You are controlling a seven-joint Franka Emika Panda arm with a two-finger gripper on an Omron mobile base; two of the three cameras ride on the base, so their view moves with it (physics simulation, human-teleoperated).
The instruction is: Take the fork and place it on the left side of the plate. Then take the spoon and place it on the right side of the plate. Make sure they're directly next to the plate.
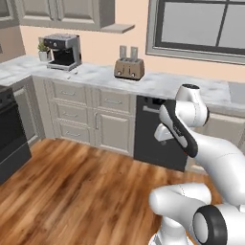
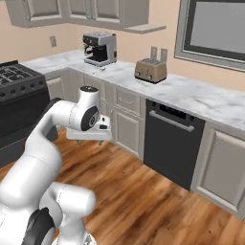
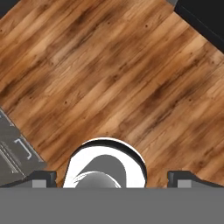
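The fork and the spoon seem to lie on the counter in front of the coffee machine; I cannot make out the plate. My gripper [image 2: 90, 142] hangs from the folded arm at about cabinet height and points straight down at the wooden floor [image 3: 109, 74]. In the hand view its two dark fingertips [image 3: 43, 178] stand wide apart at the bottom edge, so the gripper [image 3: 113, 179] is open with nothing between the fingers. In the left base view the gripper [image 1: 163, 137] sits in front of the dark dishwasher.
A marble counter [image 1: 158, 83] runs along the back wall with a coffee machine [image 1: 63, 51] and a toaster [image 1: 129, 68] on it. Below it are cabinets and a black dishwasher [image 2: 172, 141]. A stove [image 2: 19, 81] stands at the left. Open wooden floor [image 1: 72, 191] lies ahead.
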